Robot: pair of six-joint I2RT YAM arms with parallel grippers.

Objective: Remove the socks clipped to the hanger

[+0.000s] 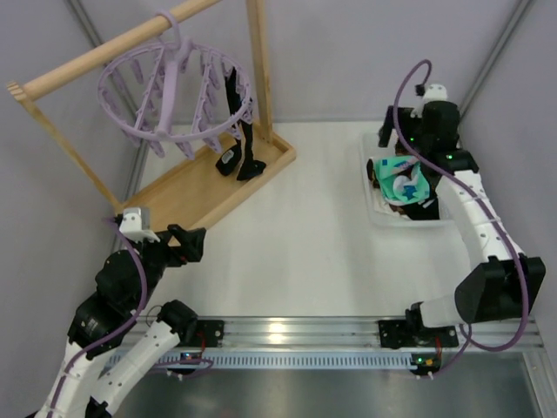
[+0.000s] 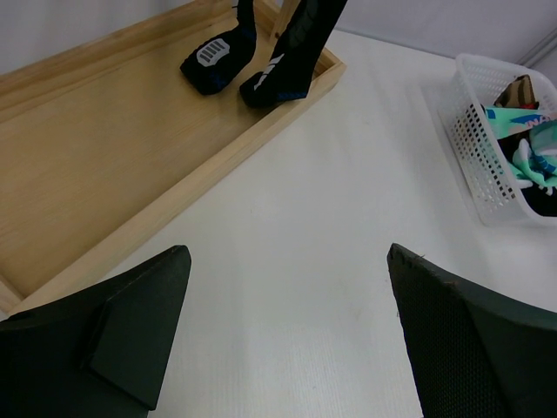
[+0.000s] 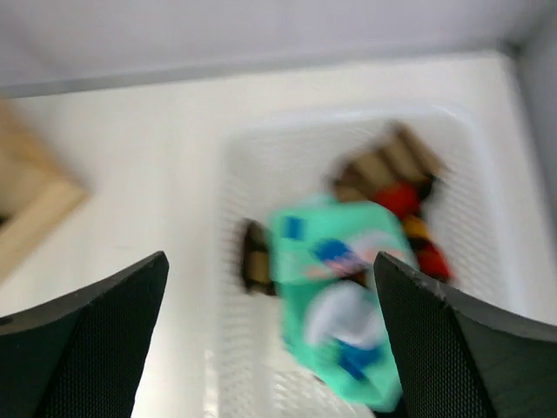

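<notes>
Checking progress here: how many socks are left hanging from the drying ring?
2. The left black sock and the right black sock hang side by side from the right side of the ring, toes on the wooden tray. The clips could hide another.

Right wrist view motion-blurred: basket mesh, teal sock markings smeared. Left wrist view: black socks cut by top edge, upper parts unseen. Top view: hanger clips too small to tell grip.

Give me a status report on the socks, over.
Left gripper open, hovering by wooden tray. Right gripper open over basket, teal sock inside. Two black socks clipped to hanger. Path clear.
</notes>
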